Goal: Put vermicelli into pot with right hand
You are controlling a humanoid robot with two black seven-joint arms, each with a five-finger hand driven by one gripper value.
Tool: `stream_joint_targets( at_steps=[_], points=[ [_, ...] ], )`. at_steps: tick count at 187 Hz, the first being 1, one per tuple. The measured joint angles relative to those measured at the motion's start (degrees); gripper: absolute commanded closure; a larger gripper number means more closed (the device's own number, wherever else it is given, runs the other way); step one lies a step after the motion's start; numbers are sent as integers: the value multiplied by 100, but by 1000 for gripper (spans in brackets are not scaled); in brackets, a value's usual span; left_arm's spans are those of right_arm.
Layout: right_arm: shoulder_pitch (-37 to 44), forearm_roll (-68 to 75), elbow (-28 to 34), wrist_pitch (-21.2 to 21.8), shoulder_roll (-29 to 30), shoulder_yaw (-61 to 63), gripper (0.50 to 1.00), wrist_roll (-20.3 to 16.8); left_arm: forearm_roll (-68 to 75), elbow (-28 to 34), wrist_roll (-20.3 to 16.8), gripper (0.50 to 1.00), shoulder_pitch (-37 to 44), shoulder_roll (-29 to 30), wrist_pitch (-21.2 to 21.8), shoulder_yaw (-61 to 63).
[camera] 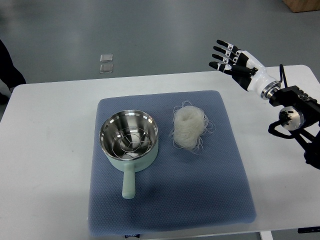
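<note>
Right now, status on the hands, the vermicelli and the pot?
Right hand open, empty, raised beyond the table's far edge. Left hand not in view. Vermicelli on mat, right of pot, untouched. Nothing between them.

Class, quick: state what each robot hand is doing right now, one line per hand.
Left hand: not in view.
Right hand: open, fingers spread, holding nothing, up near the white table's far right edge.

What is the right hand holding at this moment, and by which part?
Nothing. The right hand is open above the table's far edge, apart from the vermicelli lying on the mat.
</note>
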Motion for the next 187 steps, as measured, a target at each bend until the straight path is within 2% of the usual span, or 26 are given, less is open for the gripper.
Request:
stream_joint_targets(
  at_steps=[76,114,159,187],
  points=[
    [227,-755,38,193,-28,-82,579,-9,0,0,-2,500,0,0,0,-3],
    [295,-1487,66,500,-77,-94,581,32,0,1,-2,500,0,0,-1,-3],
    [598,-3383,206,1063,-246,-201,581,527,0,1,-2,500,0,0,-1,-6],
    [947,-4492,352,1165,-339,-717,583,1003,0,1,-2,500,0,0,-1,-7]
  ],
)
